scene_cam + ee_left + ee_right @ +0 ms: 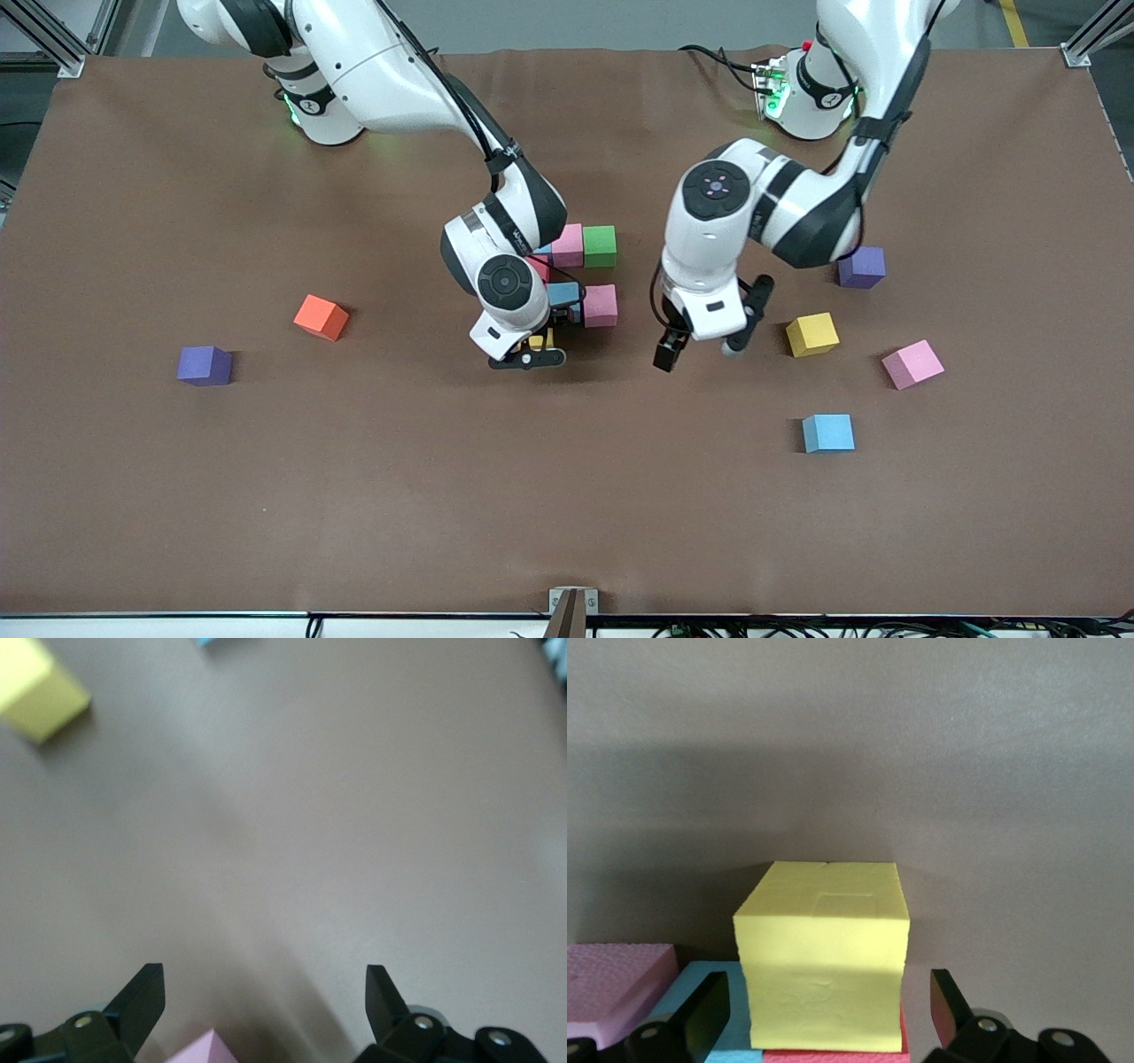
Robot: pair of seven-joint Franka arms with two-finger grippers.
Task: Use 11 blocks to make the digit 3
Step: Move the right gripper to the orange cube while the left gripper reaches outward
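At the cluster of touching foam cubes near mid-table, my right gripper (530,353) stands low over the end nearest the front camera. Its fingers are spread wide, one on each side of a yellow foam cube (824,955), apart from both faces. I judge this cube as just set down or about to be gripped; the frames do not settle which.

The cluster is the partial digit 3 (580,275). Visible members: a green foam cube (600,245) touching a pink foam cube (568,245) in the row farthest from the camera, then a light blue foam cube (562,294) touching a second pink foam cube (601,305). A red cube is glimpsed under my right wrist. Cubes touch so the figure reads as one shape.

My left gripper (702,349) is moving, fingers wide and empty, over bare table (567,496) between the cluster and a loose yellow foam cube (812,334).

Loose stock relative to the cluster: an orange foam cube (321,316) toward the right arm's end; a third pink cube (912,363) and another light blue cube (828,432) toward the left arm's end.

The front view hides the placed yellow cube under my right hand; the right wrist view shows it whole, resting against red and light blue neighbours.
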